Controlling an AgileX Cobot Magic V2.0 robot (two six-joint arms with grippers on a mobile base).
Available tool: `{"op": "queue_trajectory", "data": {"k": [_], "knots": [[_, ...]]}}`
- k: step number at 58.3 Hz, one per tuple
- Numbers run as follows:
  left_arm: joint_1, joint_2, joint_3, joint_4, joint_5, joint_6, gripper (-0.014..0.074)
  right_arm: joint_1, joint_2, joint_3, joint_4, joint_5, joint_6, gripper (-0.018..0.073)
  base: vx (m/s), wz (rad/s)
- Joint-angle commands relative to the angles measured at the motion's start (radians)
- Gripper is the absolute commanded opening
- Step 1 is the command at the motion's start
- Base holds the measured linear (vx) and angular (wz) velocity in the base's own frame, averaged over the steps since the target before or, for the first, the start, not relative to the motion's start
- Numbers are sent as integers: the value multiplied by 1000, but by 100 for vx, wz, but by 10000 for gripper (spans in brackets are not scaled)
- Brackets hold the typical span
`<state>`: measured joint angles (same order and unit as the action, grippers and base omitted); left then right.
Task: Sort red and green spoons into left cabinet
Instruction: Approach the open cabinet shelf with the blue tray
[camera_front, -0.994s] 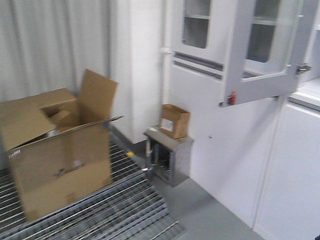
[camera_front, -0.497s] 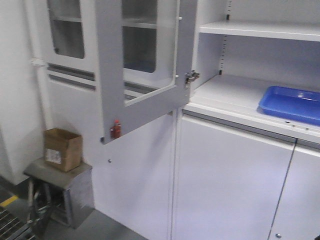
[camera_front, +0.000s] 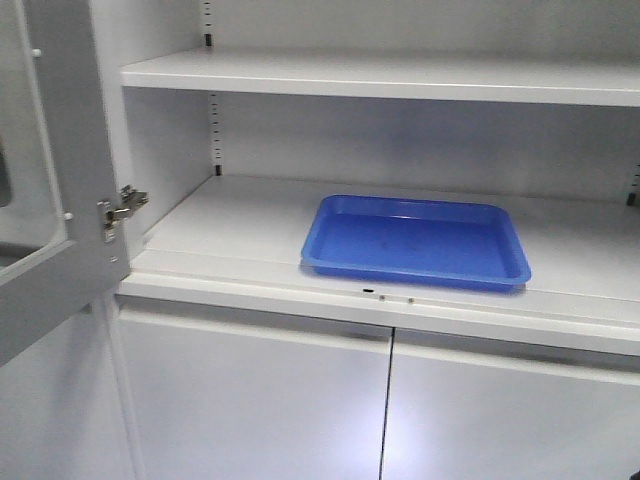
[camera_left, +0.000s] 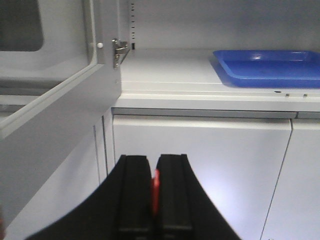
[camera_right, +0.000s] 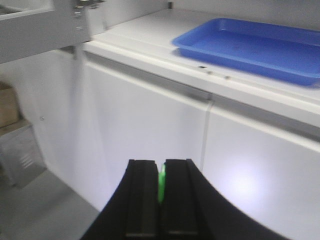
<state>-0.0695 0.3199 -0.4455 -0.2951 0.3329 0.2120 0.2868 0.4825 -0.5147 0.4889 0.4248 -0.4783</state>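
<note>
Two spoons in hand, one per arm: left fingers (camera_left: 154, 162) closed on the red spoon (camera_left: 155, 187), right fingers (camera_right: 161, 167) closed on the green spoon (camera_right: 161, 184); only a sliver of each shows, so the long axis is unreadable; cabinet shelf (camera_front: 230, 225) lies ahead of and above both pairs, well apart; open door (camera_front: 60, 200) stands on the left arm's side; blue tray (camera_front: 415, 240) sits toward the right arm, probably the nearer; next move likely needs a lift, then a forward reach.
</note>
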Motion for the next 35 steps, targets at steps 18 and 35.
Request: {"op": "queue_trajectory", "data": {"k": [18, 35], "knots": [[1, 9, -27, -17, -86, 0, -3, -1, 8, -32, 9, -70, -3, -3, 41, -31], [1, 9, -27, -17, -86, 0, -3, -1, 8, -32, 9, -70, -3, -3, 37, -15]]}}
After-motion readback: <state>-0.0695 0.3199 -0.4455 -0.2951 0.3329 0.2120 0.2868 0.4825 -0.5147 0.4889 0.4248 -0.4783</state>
